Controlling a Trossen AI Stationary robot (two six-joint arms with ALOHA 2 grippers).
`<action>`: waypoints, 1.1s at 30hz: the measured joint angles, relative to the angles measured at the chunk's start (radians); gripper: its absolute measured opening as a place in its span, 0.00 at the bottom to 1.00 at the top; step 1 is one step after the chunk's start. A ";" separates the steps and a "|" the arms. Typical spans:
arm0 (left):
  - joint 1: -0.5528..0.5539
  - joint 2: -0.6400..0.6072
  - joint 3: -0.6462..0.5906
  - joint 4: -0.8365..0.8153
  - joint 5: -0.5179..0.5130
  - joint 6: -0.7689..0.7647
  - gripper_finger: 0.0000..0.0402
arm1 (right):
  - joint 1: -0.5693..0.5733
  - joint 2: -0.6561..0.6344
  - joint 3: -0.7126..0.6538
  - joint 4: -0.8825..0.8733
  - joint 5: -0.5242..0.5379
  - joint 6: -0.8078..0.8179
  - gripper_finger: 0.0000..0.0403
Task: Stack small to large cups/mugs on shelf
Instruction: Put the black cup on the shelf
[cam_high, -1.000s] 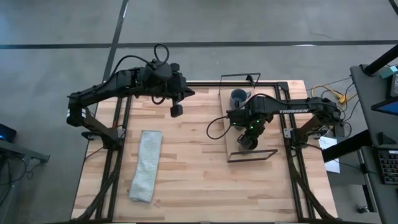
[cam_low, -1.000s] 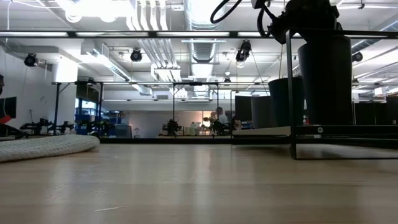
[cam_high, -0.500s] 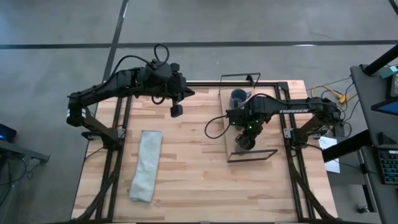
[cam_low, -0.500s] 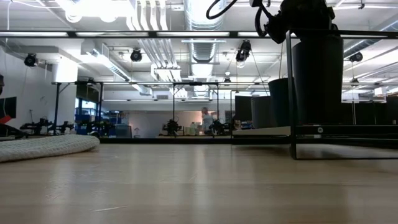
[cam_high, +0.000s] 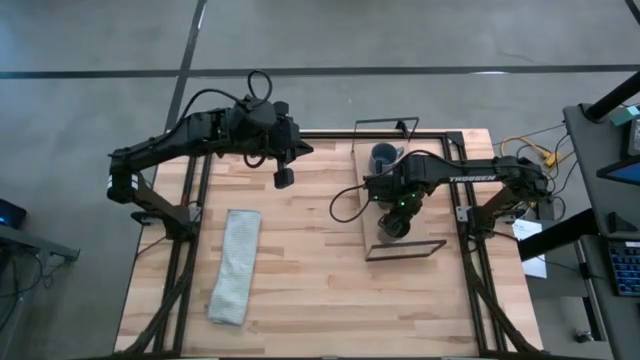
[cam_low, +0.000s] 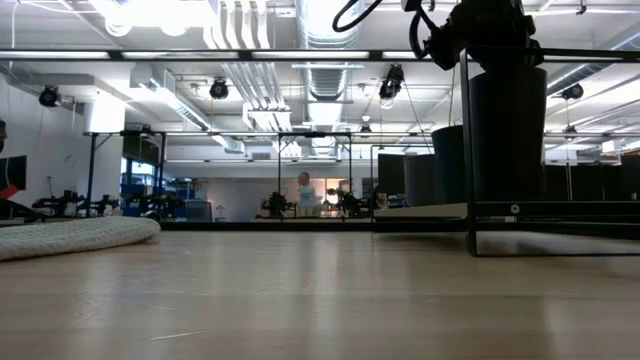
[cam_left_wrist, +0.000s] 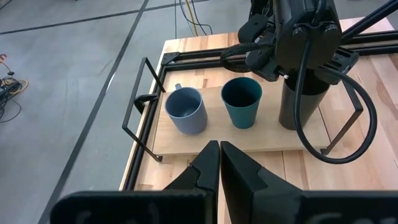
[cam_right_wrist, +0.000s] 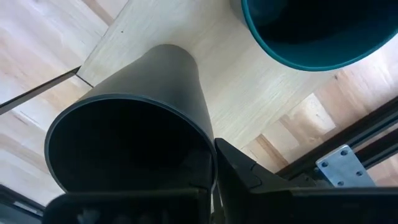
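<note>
The shelf (cam_high: 372, 190) lies on the table's right half, and all three cups show on it in the left wrist view. The blue-grey mug (cam_left_wrist: 186, 110) stands at its far end and the dark green cup (cam_left_wrist: 242, 101) in the middle. The dark brown-black cup (cam_left_wrist: 303, 102) is at the near end, its base on the board (cam_low: 508, 130). My right gripper (cam_high: 400, 212) hangs over that cup, shut on it. My left gripper (cam_high: 284, 177) is shut and hovers over the table's far left part, touching nothing. My right gripper holds the dark brown-black cup by its rim (cam_right_wrist: 208, 149), coming from above and pointing down. One finger (cam_right_wrist: 245, 174) lies against the outside of the wall; the other is lost in the dark inside. The cup stands upright with its base on the shelf board.
A long grey folded cloth (cam_high: 235, 265) lies on the table's left near part. The shelf's black wire frames (cam_high: 405, 250) rise at its short ends, one just beside the held cup. Bare planks stretch between the cloth and the shelf.
My right gripper has shifted a little sideways with the dark brown-black cup. The cup stands upright on the shelf board. The left arm has kept still.
</note>
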 joint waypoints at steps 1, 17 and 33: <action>0.000 0.000 0.000 0.000 0.000 0.000 0.00 | 0.000 0.000 0.000 0.000 0.000 -0.001 0.03; 0.002 0.000 0.000 0.003 -0.043 0.000 0.00 | 0.000 0.000 0.000 -0.005 0.000 -0.137 0.16; 0.013 0.000 0.000 0.001 -0.045 0.000 0.00 | 0.000 0.000 0.015 -0.002 -0.009 -0.236 0.16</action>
